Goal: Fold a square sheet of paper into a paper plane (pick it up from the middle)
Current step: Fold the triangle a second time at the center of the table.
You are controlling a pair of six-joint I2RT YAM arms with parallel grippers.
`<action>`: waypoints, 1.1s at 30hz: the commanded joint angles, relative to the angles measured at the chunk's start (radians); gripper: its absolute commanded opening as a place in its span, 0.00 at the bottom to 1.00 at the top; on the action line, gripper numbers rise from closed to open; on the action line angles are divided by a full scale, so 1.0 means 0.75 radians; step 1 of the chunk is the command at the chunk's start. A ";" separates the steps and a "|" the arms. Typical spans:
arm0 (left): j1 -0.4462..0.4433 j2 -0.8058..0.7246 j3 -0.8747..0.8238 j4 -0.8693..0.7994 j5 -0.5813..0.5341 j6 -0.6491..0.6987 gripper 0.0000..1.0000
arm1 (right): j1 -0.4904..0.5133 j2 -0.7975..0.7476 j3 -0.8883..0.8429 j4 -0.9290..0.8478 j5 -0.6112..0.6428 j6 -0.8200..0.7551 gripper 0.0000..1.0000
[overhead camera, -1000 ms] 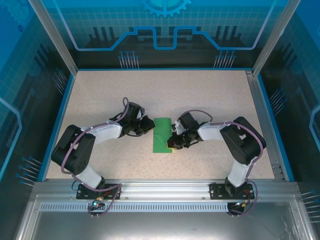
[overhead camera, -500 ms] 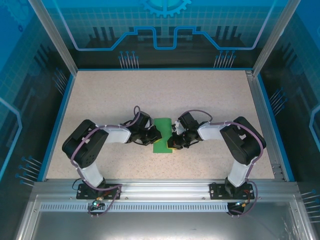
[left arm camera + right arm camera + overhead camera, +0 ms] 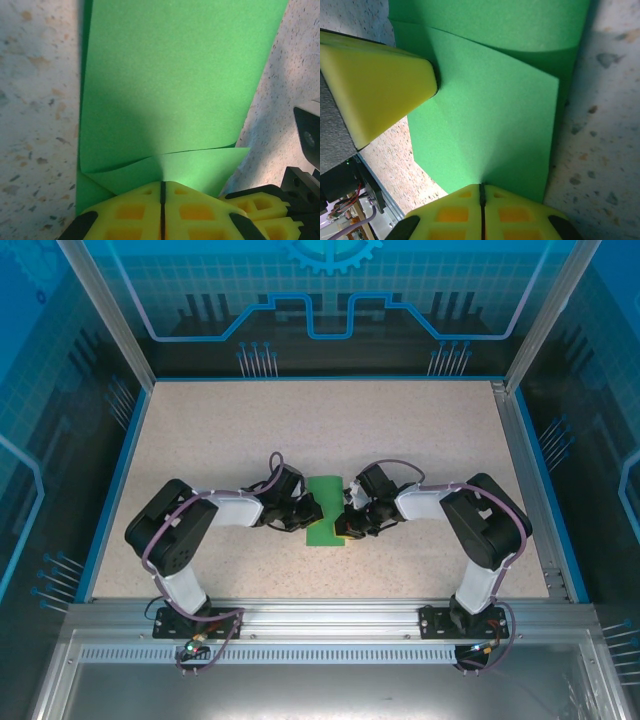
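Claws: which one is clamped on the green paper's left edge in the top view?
The left claw, reaching in from the left and shut on the green paper; the right claw pinches the opposite, right edge.

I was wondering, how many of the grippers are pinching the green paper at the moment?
2. The left gripper is shut on the left edge of the square sheet of paper. The right gripper is shut on its right edge, opposite.

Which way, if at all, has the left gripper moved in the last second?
Yes. The left gripper moved rightward and toward the near rail, onto the left edge of the green paper.
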 commanded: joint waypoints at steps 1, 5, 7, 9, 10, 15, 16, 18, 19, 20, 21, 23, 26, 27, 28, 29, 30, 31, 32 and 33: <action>0.037 -0.004 -0.006 -0.169 -0.197 0.054 0.11 | 0.010 0.050 -0.029 -0.171 0.085 0.001 0.07; 0.069 -0.012 0.014 -0.203 -0.208 0.070 0.11 | 0.011 0.050 -0.032 -0.170 0.085 0.002 0.07; 0.084 -0.016 0.025 -0.218 -0.213 0.079 0.11 | 0.011 0.051 -0.031 -0.170 0.085 0.003 0.07; 0.097 -0.016 0.040 -0.230 -0.213 0.081 0.12 | 0.011 0.049 -0.029 -0.170 0.083 0.003 0.07; 0.099 -0.019 0.046 -0.238 -0.213 0.083 0.12 | 0.011 0.047 -0.030 -0.170 0.085 0.003 0.07; 0.116 -0.029 0.096 -0.308 -0.248 0.107 0.12 | 0.010 0.040 -0.029 -0.170 0.080 0.003 0.07; 0.121 -0.034 0.100 -0.315 -0.246 0.107 0.13 | 0.011 0.040 -0.028 -0.170 0.078 0.003 0.07; 0.129 -0.054 0.106 -0.324 -0.238 0.109 0.13 | 0.010 0.042 -0.026 -0.168 0.074 0.004 0.07; 0.130 -0.067 0.113 -0.336 -0.238 0.112 0.14 | 0.011 0.042 -0.025 -0.167 0.074 0.005 0.07; 0.131 -0.079 0.121 -0.348 -0.238 0.116 0.14 | 0.011 0.039 -0.026 -0.166 0.071 0.005 0.07; 0.131 -0.096 0.125 -0.356 -0.236 0.117 0.15 | 0.011 0.038 -0.026 -0.166 0.071 0.007 0.07; 0.131 -0.135 0.126 -0.363 -0.222 0.114 0.15 | 0.009 0.036 -0.023 -0.168 0.070 0.005 0.08; 0.123 -0.202 0.118 -0.343 -0.172 0.097 0.16 | 0.011 0.033 -0.020 -0.168 0.067 0.005 0.08; 0.113 -0.219 0.113 -0.330 -0.157 0.091 0.17 | 0.011 0.031 -0.020 -0.167 0.068 0.004 0.08; 0.096 -0.238 0.113 -0.316 -0.145 0.090 0.18 | 0.011 0.031 -0.020 -0.171 0.067 0.005 0.08; 0.074 -0.251 0.118 -0.314 -0.139 0.091 0.18 | 0.010 0.031 -0.017 -0.172 0.069 0.005 0.08; 0.054 -0.253 0.125 -0.313 -0.132 0.094 0.18 | 0.011 0.032 -0.016 -0.174 0.069 0.005 0.08; 0.034 -0.247 0.132 -0.309 -0.116 0.097 0.17 | 0.011 0.031 -0.015 -0.174 0.069 0.005 0.08; 0.016 -0.239 0.134 -0.302 -0.101 0.095 0.17 | 0.010 0.029 -0.012 -0.175 0.067 0.005 0.08; 0.006 -0.227 0.131 -0.288 -0.097 0.091 0.17 | 0.011 0.028 -0.012 -0.175 0.068 0.005 0.08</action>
